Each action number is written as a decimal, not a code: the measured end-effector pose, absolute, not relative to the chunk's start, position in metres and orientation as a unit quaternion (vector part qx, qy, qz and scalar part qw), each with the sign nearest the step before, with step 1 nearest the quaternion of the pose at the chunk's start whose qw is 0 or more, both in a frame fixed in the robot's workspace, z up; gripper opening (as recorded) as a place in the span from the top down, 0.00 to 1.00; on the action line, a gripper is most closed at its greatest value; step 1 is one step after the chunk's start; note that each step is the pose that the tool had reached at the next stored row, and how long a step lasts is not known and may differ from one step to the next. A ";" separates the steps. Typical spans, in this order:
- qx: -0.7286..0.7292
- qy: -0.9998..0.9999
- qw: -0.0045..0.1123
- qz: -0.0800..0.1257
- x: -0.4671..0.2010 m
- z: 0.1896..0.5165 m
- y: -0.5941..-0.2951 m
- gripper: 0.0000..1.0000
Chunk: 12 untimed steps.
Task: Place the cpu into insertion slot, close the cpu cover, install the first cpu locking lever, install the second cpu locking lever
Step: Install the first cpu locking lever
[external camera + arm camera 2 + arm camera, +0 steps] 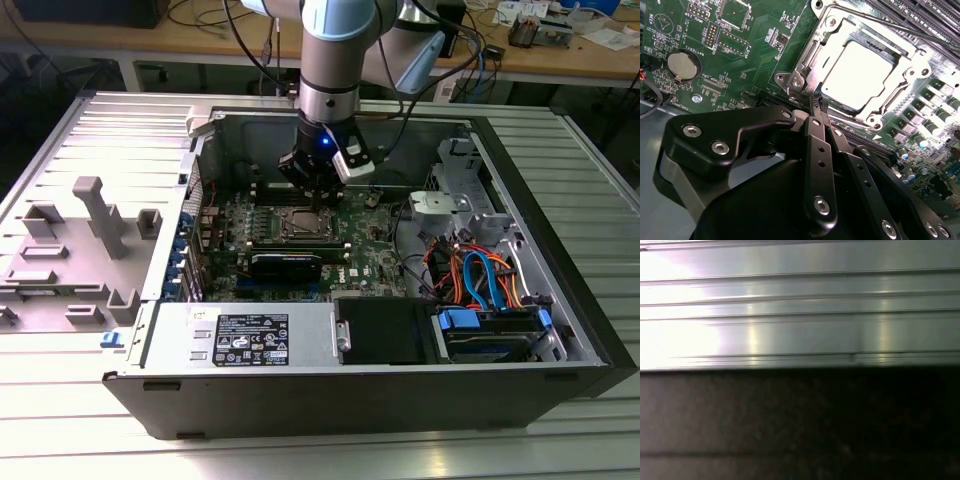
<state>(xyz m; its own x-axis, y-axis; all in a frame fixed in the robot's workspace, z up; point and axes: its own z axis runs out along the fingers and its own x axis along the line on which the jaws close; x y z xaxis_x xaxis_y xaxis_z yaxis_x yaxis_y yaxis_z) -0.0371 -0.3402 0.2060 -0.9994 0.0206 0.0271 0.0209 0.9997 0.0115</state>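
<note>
While cpu (860, 75) sits under closed cpu cover (812, 60), gripper (816, 102) hovers beside socket corner, fingers pinched together, grasping nothing.

One open computer case (150, 395) lies on the worktop (560, 450), holding one green motherboard (375, 255). On that board sits one insertion slot (805, 60) with one cpu (860, 75) in it, framed by one cpu cover (912, 75). One round coin battery (682, 65) lies well apart from the slot. One pincer (816, 104) stands just beside the slot.
</note>
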 end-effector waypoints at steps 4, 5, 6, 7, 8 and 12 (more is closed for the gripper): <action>-0.010 -1.000 0.014 -0.005 -0.037 0.206 -0.340 0.89; -0.010 -1.000 0.014 -0.004 -0.037 0.206 -0.340 0.89; -0.010 -1.000 0.014 -0.004 -0.037 0.206 -0.340 0.89; -0.010 -1.000 0.014 -0.003 -0.037 0.206 -0.340 0.89; -0.010 -1.000 0.014 -0.003 -0.037 0.206 -0.340 0.89; -0.010 -1.000 0.014 -0.001 -0.036 0.205 -0.340 0.89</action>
<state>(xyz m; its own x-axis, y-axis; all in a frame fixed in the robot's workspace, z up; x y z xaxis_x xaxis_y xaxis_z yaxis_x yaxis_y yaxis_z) -0.0361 -0.3402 0.2045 -0.9994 0.0210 0.0283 0.0210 0.9998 0.0023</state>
